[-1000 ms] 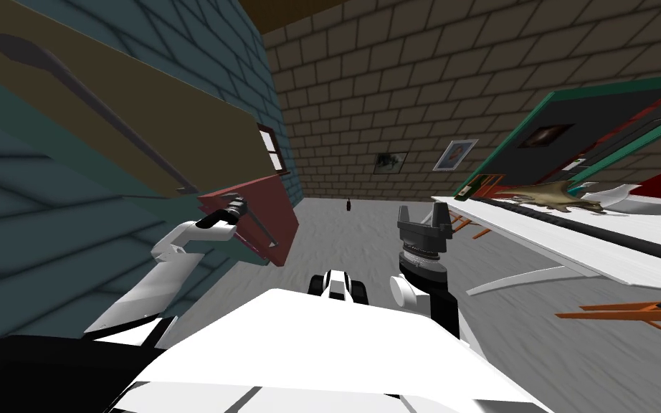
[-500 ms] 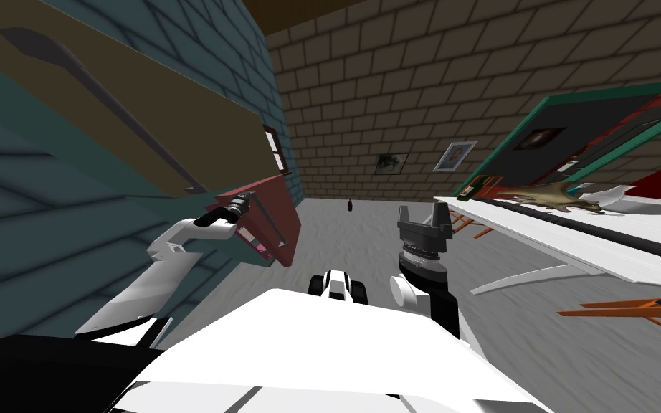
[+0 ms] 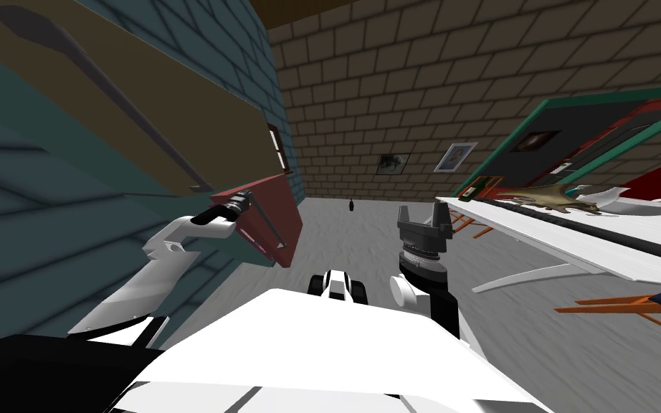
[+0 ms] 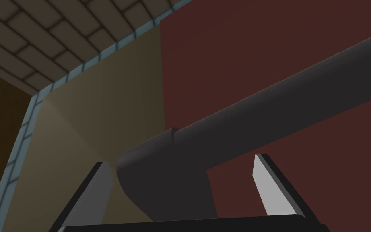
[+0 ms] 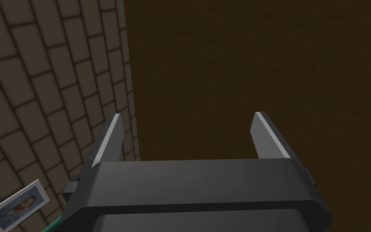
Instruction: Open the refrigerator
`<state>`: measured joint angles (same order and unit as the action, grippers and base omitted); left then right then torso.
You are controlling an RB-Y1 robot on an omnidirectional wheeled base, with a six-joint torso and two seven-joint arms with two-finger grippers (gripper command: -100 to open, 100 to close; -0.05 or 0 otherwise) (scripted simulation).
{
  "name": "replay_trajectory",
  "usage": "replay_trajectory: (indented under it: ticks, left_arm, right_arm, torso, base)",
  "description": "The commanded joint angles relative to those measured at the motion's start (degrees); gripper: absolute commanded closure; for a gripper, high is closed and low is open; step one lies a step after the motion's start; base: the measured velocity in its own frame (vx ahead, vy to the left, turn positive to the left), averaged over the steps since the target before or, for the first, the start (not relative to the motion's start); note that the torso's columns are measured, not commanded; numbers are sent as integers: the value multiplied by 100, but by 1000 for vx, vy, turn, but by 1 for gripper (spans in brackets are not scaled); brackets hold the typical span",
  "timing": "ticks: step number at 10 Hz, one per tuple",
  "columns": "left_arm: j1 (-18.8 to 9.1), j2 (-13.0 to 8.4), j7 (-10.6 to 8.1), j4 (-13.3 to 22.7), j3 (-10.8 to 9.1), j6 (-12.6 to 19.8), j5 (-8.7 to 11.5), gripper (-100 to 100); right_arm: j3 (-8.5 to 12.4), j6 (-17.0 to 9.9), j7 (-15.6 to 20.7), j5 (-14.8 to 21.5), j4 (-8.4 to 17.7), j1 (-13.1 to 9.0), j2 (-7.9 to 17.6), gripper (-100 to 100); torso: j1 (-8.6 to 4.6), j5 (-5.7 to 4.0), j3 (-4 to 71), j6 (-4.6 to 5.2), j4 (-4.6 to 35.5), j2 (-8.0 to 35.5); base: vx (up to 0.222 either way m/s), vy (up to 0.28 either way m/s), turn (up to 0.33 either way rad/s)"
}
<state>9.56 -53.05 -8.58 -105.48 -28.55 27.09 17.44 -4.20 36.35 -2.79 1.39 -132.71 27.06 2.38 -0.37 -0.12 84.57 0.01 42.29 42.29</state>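
Slowly swings door (image 3: 275,215) wider with left gripper (image 4: 180,159) spread astride handle (image 4: 281,92), keeps right gripper (image 5: 186,114) idle, open; partway opened.

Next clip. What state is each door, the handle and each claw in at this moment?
Red door: ajar, swung out at an angle.
Tan door: looks shut, lying flat above the red one.
Dark handle: straddled by open fingers, not pinched.
Left claw: open, around that handle's end.
Right claw: open, holding nothing, raised before the chest.
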Motion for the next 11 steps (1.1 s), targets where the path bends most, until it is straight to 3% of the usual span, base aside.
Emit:
replay_trajectory:
  ticks: [1, 3, 11]
  left_arm:
    - [-28, 28, 2, 92, -68, 44, -83, 100]
    - [-63, 56, 0, 173, -135, 82, -163, 100]
    - [-343, 278, -13, 827, -671, 384, -799, 100]
  right_arm:
    - [0, 0, 0, 0, 0, 0, 0, 0]
    - [-2, 1, 0, 0, -1, 2, -2, 0]
    - [-2, 1, 0, 0, -1, 2, -2, 0]
  torso:
    - [4, -2, -2, 7, 4, 4]
    - [-35, -3, 9, -2, -7, -18]
    - [55, 21, -2, -4, 0, 1]
  base:
    - [54, -88, 45]
    - [156, -232, 70]
    - [207, -325, 64]
